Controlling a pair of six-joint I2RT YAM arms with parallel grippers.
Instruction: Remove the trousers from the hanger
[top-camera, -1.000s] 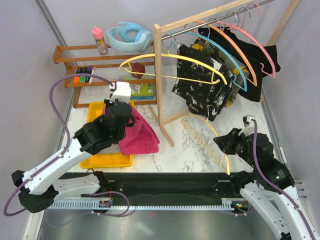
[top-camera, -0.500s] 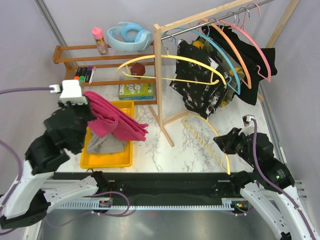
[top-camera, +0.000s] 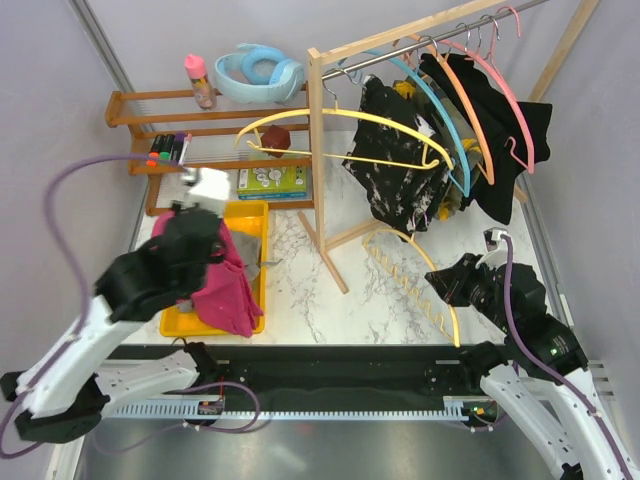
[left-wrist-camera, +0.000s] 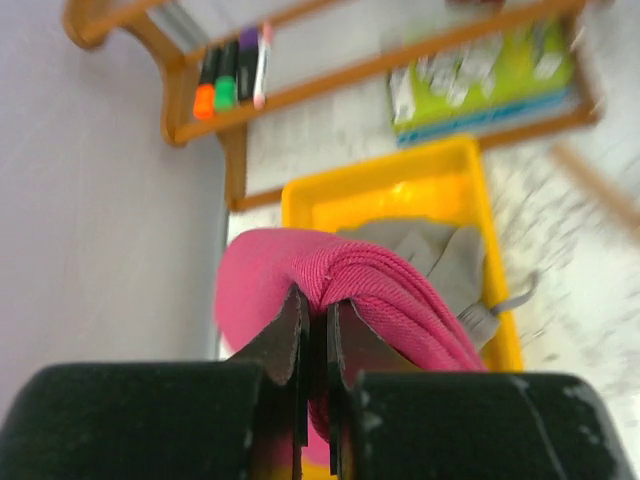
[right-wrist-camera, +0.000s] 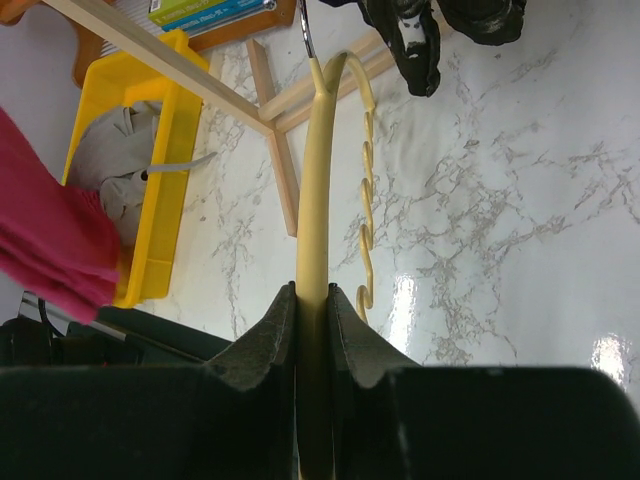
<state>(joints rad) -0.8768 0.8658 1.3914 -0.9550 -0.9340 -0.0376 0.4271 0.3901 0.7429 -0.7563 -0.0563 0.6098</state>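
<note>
My left gripper (top-camera: 213, 252) (left-wrist-camera: 313, 302) is shut on a fold of the magenta trousers (top-camera: 226, 296) (left-wrist-camera: 395, 290). They hang over the yellow tray (top-camera: 251, 212) (left-wrist-camera: 400, 186), draping past its near rim. A grey garment (top-camera: 245, 250) (left-wrist-camera: 432, 250) lies in the tray. My right gripper (top-camera: 452, 290) (right-wrist-camera: 313, 296) is shut on the arm of a bare yellow hanger (top-camera: 408, 262) (right-wrist-camera: 326, 150) that is held up above the marble table. On the rail hang black speckled trousers (top-camera: 395, 172), a camouflage pair (top-camera: 456, 196) and a plain black pair (top-camera: 505, 120).
The wooden rack's post (top-camera: 323, 170) and foot (right-wrist-camera: 278, 150) stand between the tray and the hanger. Yellow (top-camera: 340, 122), blue (top-camera: 440, 120), orange (top-camera: 468, 100) and pink (top-camera: 520, 95) hangers hang on the rail. A wooden shelf (top-camera: 150, 105) at the back left carries markers (left-wrist-camera: 228, 80), a bottle and a green box (top-camera: 272, 180).
The left arm swung the magenta trousers out to the left and then back over the tray, where they now hang lower. The right arm and its hanger have not moved.
</note>
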